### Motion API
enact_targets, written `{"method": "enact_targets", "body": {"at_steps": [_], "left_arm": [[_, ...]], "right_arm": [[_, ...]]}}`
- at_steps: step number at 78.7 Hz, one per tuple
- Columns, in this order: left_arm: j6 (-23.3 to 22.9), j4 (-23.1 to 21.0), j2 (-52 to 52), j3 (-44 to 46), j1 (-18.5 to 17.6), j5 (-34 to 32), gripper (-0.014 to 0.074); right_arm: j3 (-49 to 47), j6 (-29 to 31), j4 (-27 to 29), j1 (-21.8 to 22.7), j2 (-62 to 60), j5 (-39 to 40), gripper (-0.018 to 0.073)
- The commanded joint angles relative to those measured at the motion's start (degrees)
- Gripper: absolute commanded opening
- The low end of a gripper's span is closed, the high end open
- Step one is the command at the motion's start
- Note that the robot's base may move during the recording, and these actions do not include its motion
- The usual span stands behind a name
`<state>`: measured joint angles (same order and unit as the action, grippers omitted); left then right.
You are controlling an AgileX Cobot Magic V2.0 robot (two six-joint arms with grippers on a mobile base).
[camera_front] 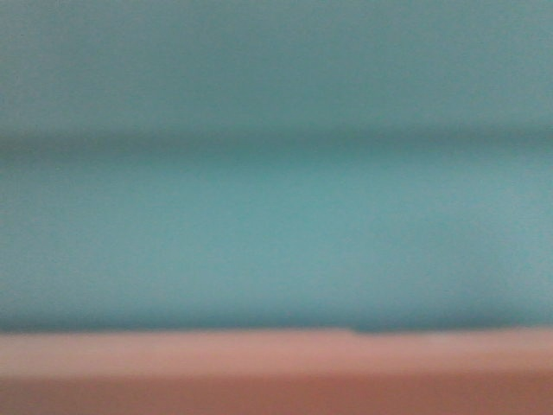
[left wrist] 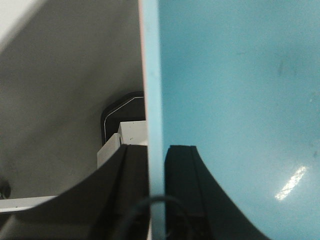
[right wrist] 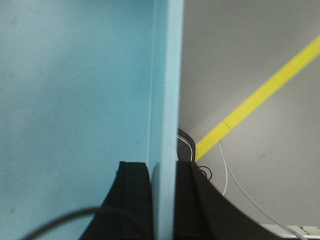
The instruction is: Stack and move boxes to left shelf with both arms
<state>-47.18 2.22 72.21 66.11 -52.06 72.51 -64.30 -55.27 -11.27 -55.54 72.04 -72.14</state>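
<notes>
Surroundings and obstructions: the front view is filled, out of focus, by the blue bin (camera_front: 276,216), with the pink bin (camera_front: 276,372) as a band along the lower edge; nothing else can be made out there. In the left wrist view a grey floor (left wrist: 65,100) lies beyond the bin wall, with a black rounded object (left wrist: 122,110) and a white block (left wrist: 127,136) just beside the wall. In the right wrist view the same kind of grey floor carries a diagonal yellow tape line (right wrist: 260,95), and a thin white cable (right wrist: 235,185) trails across it. Materials: the blue bin is smooth, slightly glossy plastic with a straight, flat-faced rim. A narrow salmon edge runs along the outer side of that rim in the left wrist view. The fingers (left wrist: 125,180) are matte black with curved flanks. Grip: the left gripper (left wrist: 156,150) straddles one wall of the blue bin, one finger outside and one inside, both pressed against it. The right gripper (right wrist: 159,166) pinches the blue bin's wall in the same manner, so the bin hangs between the two arms.
</notes>
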Motion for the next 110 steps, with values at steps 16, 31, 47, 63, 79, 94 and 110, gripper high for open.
{"method": "enact_targets", "body": {"at_steps": [16, 31, 47, 63, 79, 94, 110], "left_arm": [[0.4, -3.5, -1.9, 2.1, -0.7, 2.9, -0.0004], [0.4, -4.4, -1.9, 2.1, -0.7, 2.9, -0.0004], [0.4, -4.9, -1.9, 2.1, -0.7, 2.9, -0.0004], [0.4, -4.9, -1.9, 2.1, -0.7, 2.9, -0.0004], [0.4, -4.9, -1.9, 2.1, -0.7, 2.9, -0.0004], [0.4, -4.9, -1.9, 2.1, -0.7, 2.9, -0.0004], [0.4, -5.0, -1.9, 2.1, -0.7, 2.9, -0.0004]], "right_arm": [[-2.0, 0.3, 0.6, -0.4, -1.9, 0.0, 0.0067], [-2.0, 0.3, 0.6, -0.4, -1.9, 0.0, 0.0067], [-2.0, 0.3, 0.6, -0.4, -1.9, 0.0, 0.0067], [-2.0, 0.3, 0.6, -0.4, -1.9, 0.0, 0.0067], [-2.0, 0.3, 0.6, -0.4, -1.9, 0.0, 0.0067], [-2.0, 0.3, 0.6, -0.4, -1.9, 0.0, 0.0067], [-2.0, 0.3, 0.6, -0.4, -1.9, 0.0, 0.0067]]}}
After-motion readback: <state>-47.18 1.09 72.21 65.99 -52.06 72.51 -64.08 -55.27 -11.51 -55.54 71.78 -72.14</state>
